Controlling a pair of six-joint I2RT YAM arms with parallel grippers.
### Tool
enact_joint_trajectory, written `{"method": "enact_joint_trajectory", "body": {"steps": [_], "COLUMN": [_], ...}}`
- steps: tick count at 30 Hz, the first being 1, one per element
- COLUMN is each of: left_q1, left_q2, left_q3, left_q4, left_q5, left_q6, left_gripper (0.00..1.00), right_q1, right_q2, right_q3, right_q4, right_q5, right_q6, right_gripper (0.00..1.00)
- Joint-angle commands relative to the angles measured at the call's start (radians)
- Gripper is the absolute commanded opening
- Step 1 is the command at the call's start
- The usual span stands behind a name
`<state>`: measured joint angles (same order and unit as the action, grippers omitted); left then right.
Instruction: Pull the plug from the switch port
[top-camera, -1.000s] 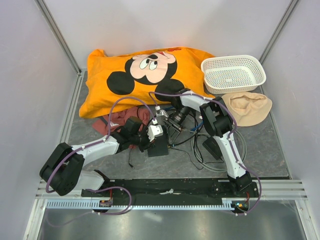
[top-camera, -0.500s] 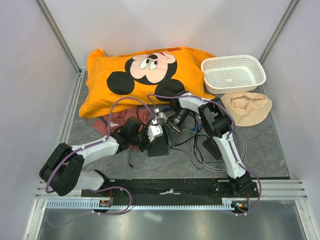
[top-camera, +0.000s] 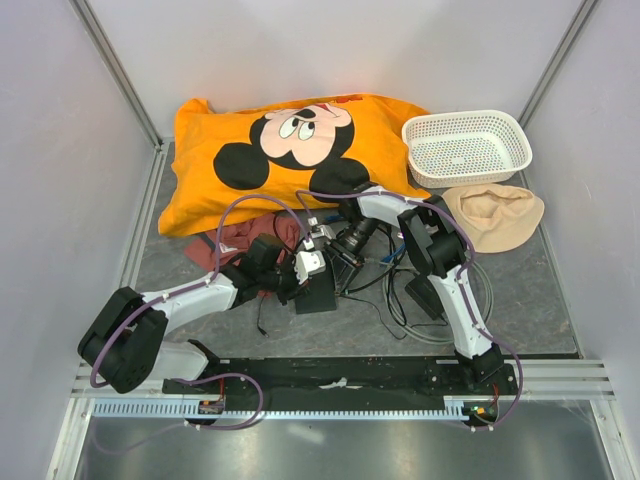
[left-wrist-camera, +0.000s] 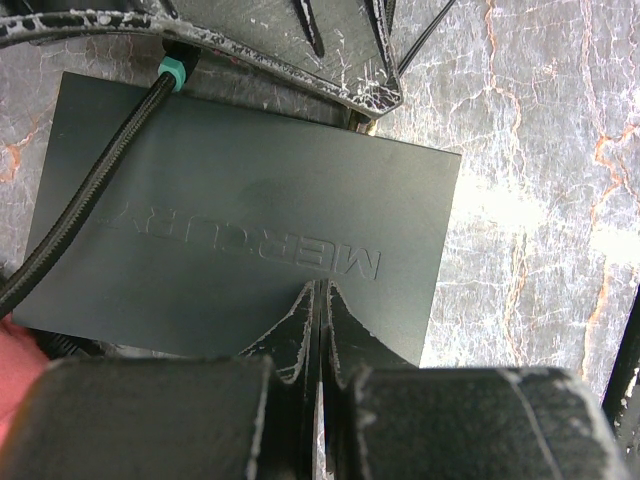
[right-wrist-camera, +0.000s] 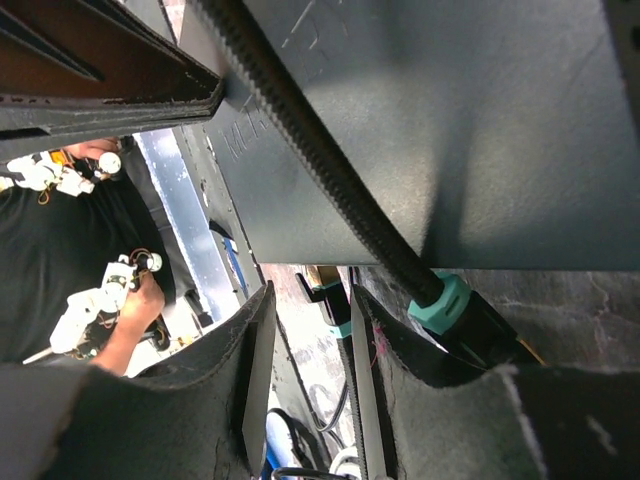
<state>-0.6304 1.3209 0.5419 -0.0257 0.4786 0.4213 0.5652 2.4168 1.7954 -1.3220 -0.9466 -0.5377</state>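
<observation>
The switch is a flat dark grey box (top-camera: 318, 296) (left-wrist-camera: 250, 200) (right-wrist-camera: 450, 130); its ports are hidden on the right edge. My left gripper (top-camera: 310, 282) (left-wrist-camera: 320, 295) is shut, its tips pressing on the box top. My right gripper (top-camera: 336, 262) (right-wrist-camera: 312, 295) is at that right edge, jaws apart. A black plug (right-wrist-camera: 330, 292) sits between them, close to the right finger (right-wrist-camera: 375, 340); the left finger is clear of it. A braided cable (left-wrist-camera: 90, 190) (right-wrist-camera: 320, 160) runs over the box to a teal-collared plug (left-wrist-camera: 174, 72) (right-wrist-camera: 442, 302) outside my right finger.
An orange cartoon pillow (top-camera: 290, 150) lies behind the box, a dark red cloth (top-camera: 240, 240) to its left. A white basket (top-camera: 466, 147) and beige cloth (top-camera: 495, 215) are at back right. Loose cables (top-camera: 400, 300) and a black adapter brick (top-camera: 425, 295) lie near the right arm.
My right gripper has shifted slightly closer to the box's right edge and its jaws have narrowed a little. The left gripper has stayed shut on the box top.
</observation>
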Motion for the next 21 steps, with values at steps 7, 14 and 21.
{"method": "enact_joint_trajectory", "body": {"steps": [7,14,21], "left_q1": [-0.003,-0.003,-0.003], "left_q2": [0.015,0.017,0.018], "left_q3": [-0.026,-0.026,-0.023], "left_q4": [-0.052,-0.052,-0.052], "left_q5": [-0.037,-0.038,-0.040], "left_q6": [0.024,0.022,0.022], "left_gripper": [0.02,0.02,0.02], "right_q1": [0.059,0.087,0.088], "right_q2": [0.028,0.053,0.057], "right_q3": [-0.024,-0.008,-0.002], "right_q4": [0.151,0.155,0.149], "right_q5": [0.129,0.175,0.166], "right_q6": [0.090,0.117,0.107], "right_gripper": [0.40,0.36,0.47]}}
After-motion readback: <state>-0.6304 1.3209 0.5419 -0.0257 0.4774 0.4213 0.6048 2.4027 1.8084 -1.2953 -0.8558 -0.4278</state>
